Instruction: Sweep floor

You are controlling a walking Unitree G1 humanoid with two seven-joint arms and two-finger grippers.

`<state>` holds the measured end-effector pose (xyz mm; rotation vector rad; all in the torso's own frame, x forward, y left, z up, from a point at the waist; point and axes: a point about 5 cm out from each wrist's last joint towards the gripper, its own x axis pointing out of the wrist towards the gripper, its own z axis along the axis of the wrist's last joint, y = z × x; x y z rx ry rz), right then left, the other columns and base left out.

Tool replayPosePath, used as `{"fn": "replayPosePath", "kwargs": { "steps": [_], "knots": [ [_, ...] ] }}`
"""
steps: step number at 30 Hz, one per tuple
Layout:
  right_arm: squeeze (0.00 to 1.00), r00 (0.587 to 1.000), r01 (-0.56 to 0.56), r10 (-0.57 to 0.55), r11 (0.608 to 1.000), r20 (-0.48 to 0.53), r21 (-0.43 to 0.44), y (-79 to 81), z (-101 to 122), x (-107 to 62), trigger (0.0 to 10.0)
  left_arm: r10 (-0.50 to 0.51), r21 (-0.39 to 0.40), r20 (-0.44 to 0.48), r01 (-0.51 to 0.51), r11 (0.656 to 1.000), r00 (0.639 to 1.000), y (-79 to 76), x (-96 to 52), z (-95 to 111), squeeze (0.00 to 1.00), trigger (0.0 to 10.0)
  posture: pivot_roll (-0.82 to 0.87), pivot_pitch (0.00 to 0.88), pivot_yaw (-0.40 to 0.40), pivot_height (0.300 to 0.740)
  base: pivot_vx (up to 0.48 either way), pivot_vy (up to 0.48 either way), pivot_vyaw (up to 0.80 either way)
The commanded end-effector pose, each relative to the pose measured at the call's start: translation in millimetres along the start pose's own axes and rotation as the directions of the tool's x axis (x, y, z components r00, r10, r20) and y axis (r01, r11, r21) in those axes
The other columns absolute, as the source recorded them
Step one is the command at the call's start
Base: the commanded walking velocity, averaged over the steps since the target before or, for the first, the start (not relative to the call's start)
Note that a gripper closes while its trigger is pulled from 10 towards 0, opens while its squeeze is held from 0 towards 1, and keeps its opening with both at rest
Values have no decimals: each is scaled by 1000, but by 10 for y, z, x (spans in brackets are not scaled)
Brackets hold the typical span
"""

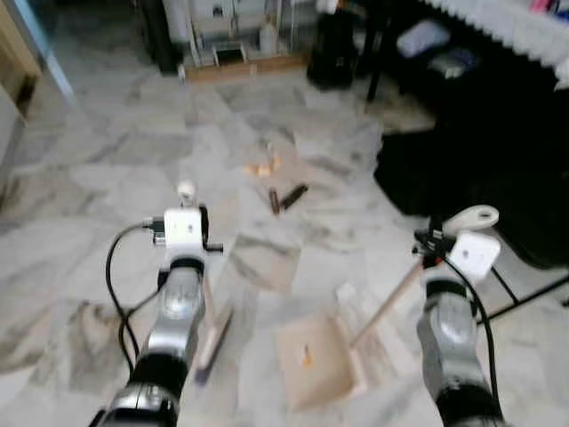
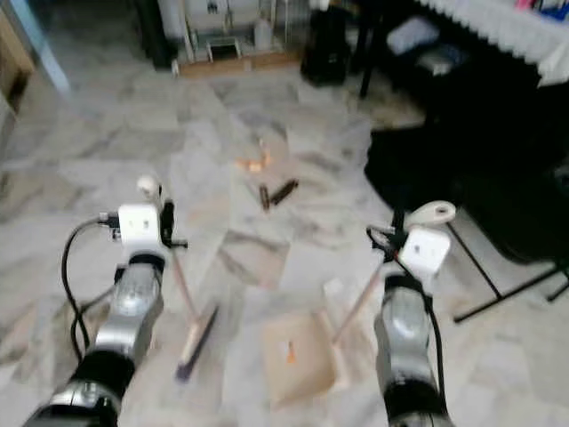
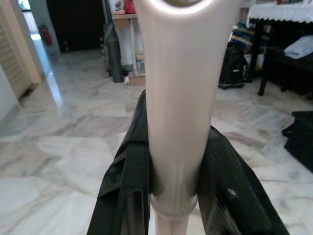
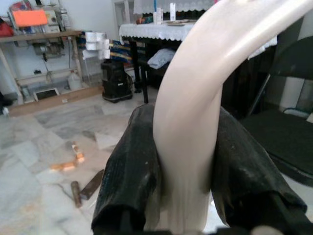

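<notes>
Left eye view: debris [image 1: 283,182] beyond dustpan [image 1: 316,360] unswept; left gripper [image 3: 173,196] jaws clamp broom [image 1: 213,338], right gripper [image 4: 183,196] jaws clamp dustpan handle.

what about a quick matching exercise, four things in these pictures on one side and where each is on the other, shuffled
Things:
1. long-handled broom with dark bristles
2. beige flat dustpan on a pale handle
3. dark brown stick-shaped scraps
4. small orange crumb

Places:
A. lying on the dustpan
B. handle held in the left pincer
C. on the marble floor ahead of both arms
D. handle held in the right pincer

Pairs: 1-B, 2-D, 3-C, 4-A
</notes>
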<state>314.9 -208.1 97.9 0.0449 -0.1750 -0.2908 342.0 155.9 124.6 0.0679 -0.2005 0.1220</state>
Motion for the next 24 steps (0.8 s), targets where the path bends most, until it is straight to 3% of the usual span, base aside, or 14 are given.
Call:
{"fn": "replayPosePath", "kwargs": {
  "steps": [1, 4, 24],
  "knots": [
    [0, 999, -16, 15, 999, 48, 31, 84, 104, 50, 10000, 11, 25, 32, -11, 1000, 999, 58, 33, 59, 0, 10000, -49, 117, -18, 740, 386, 0, 0],
    [0, 999, -22, 21, 999, 45, 28, 86, 106, 56, 10000, 12, 26, 31, -13, 1000, 999, 58, 30, 57, 0, 10000, -49, 116, -19, 740, 386, 0, -173],
    [0, 998, -27, 25, 999, 53, 31, 105, 143, 87, 10000, 16, 25, 35, -17, 1000, 999, 61, 32, 64, 0, 10000, -51, 112, -20, 740, 386, 0, -800]
  ]
}}
